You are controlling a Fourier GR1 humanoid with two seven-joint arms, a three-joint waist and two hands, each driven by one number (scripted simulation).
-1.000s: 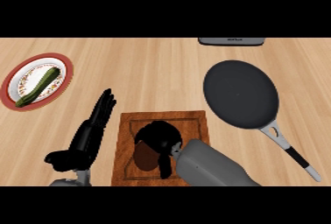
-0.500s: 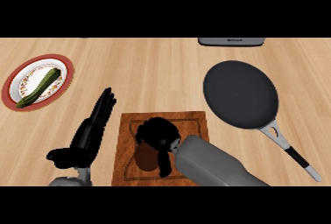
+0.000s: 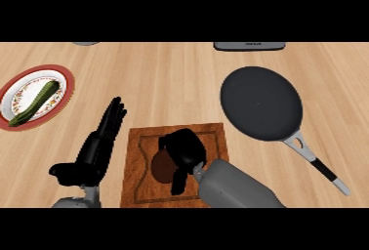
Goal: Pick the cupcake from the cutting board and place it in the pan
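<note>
We find no readable text, label, brand, number or sign anywhere. The dark object (image 3: 250, 46) at the counter's far edge bears a small dark mark, too small for us to read.

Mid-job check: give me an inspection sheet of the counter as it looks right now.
Surface: light wooden counter.
Job's things: brown wooden cutting board at the near edge; dark brown cupcake on it, partly hidden; black round pan to the right, nothing in it.
Clutter: red-rimmed plate with a green courgette, far left.
Hands: right hand curled over the cupcake; left hand open beside the board.
Cables: nothing seen.
Surroundings: dark grey object at the far edge.
</note>
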